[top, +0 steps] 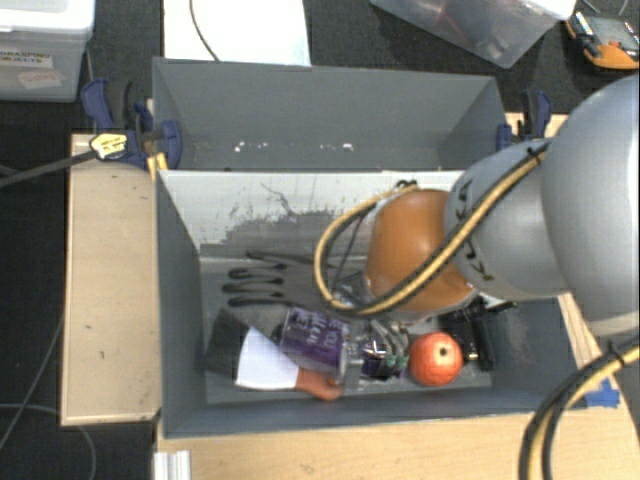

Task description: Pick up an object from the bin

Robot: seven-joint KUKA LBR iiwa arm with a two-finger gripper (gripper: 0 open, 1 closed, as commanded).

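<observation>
Your gripper (372, 346) sits lower middle, between a purple can (312, 336) and a red apple (436, 359); spread or pinching, you cannot tell.

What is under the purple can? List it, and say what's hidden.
The purple can rests partly on a white card, and an orange-red piece pokes out beneath its front edge. How far either runs under it is covered by the can.

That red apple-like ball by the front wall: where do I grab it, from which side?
Probably take the red ball from straight above, across its widest middle: it is round and its top is bare, while a black thing crowds one side and the front wall sits close.
</observation>
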